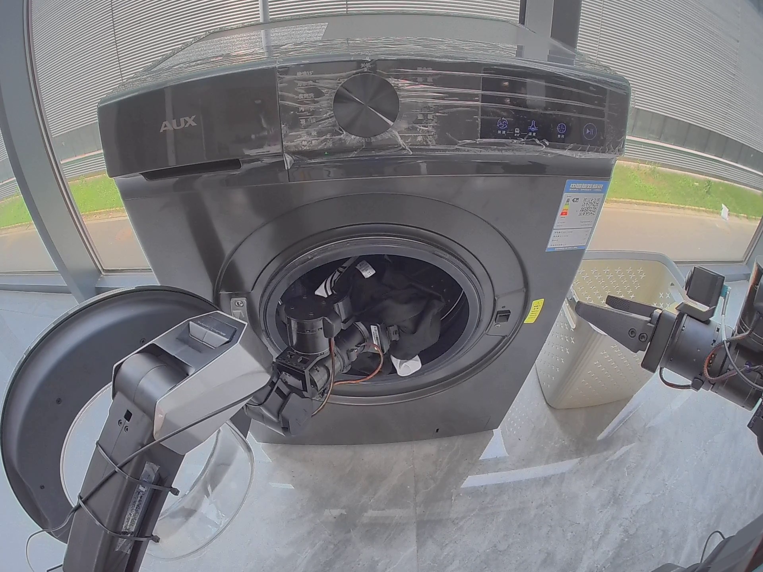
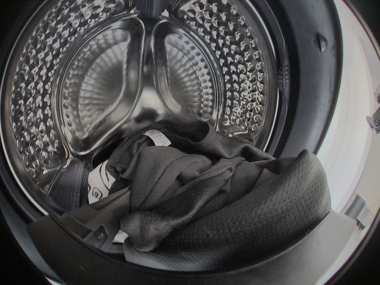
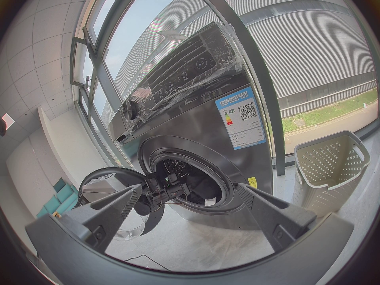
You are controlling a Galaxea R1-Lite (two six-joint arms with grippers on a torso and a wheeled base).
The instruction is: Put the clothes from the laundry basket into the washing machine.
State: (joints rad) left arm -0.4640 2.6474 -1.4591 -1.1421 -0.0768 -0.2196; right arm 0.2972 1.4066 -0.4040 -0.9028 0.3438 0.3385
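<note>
1. The washing machine (image 1: 445,200), a dark grey front-loader, is standing on the pale floor, its round door (image 1: 48,383) hanging wide open to the left.
2. The clothes (image 2: 221,202), dark mesh fabric with a small white label, are lying crumpled in the bottom of the steel drum (image 2: 99,80), one fold draping over the robot's left gripper.
3. The laundry basket (image 1: 588,359), white and perforated, is standing upright just beside the machine's right side.

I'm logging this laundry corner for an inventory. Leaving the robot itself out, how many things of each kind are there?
Washing machine: 1
Laundry basket: 1
Heap of dark clothes in the drum: 1 (single pieces cannot be told apart)
Total: 3
</note>
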